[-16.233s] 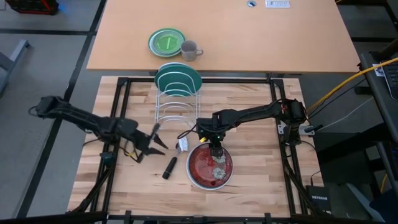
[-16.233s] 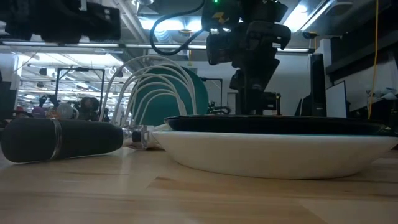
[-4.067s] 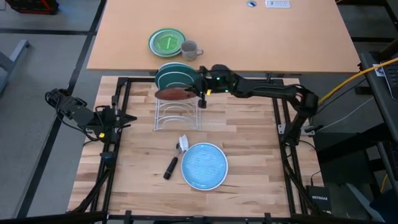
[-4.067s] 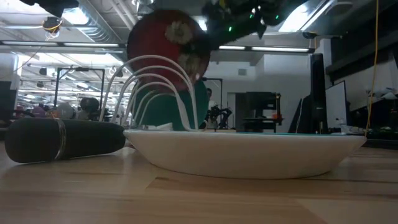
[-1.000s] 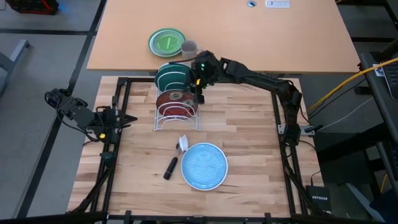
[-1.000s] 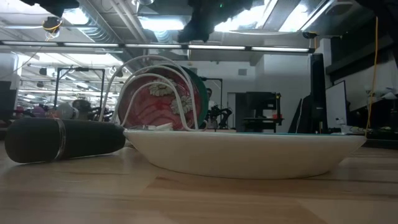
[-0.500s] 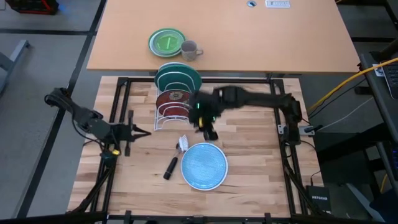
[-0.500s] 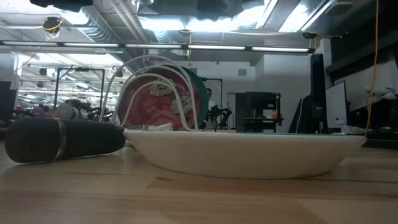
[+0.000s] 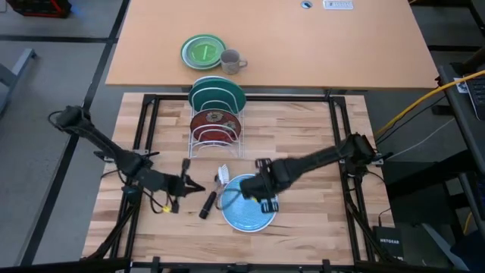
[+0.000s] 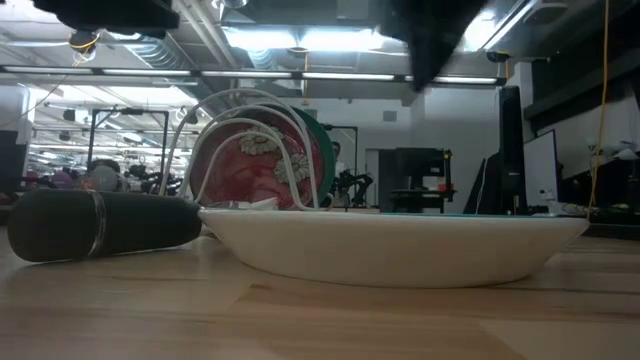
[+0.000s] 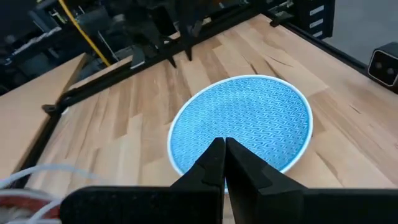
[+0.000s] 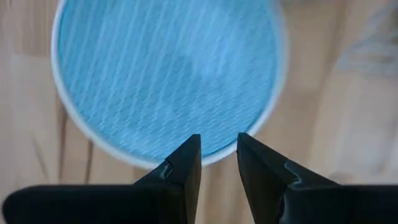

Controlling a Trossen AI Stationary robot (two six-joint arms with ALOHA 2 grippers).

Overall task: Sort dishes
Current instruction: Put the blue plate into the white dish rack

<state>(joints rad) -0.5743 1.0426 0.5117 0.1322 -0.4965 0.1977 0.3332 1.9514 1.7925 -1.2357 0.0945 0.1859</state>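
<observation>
Item, light blue speckled plate [image 9: 249, 201]: lay flat on the wooden table [image 9: 303, 144], low centre of the high view, filling the foreground of the low view; item, wire rack [image 9: 215, 135]: stood above it toward the frame's middle, with the dark red patterned plate [image 9: 214, 120] on edge in a forward slot and the teal plate [image 9: 217, 94] on edge behind it; no white plate was identifiable; item, right gripper [image 9: 265, 199]: hung over the blue plate's right side, its own wrist view showing fingers [image 12: 180, 163] parted by a narrow gap, empty, aimed near the rim; item, left gripper [image 9: 189, 180]: sat in the lower left of the frame, well short of the plate, fingers pressed together on nothing; item, dark-handled brush [image 9: 211, 197]: lay just left of the blue plate, near its rim; item, small green plate [image 9: 202, 51] and grey mug [image 9: 232, 61]: rested on the far tan table, upper centre, outside the sorting. Step judged in hand: taking up the blue plate for the rack. Advice: widen the fingers first; descend at the rim clear of the brush; get one finger under the lip and one above; grip before lifting; turn the plate on edge only once raised; choose the empty slot in front of the red plate.
</observation>
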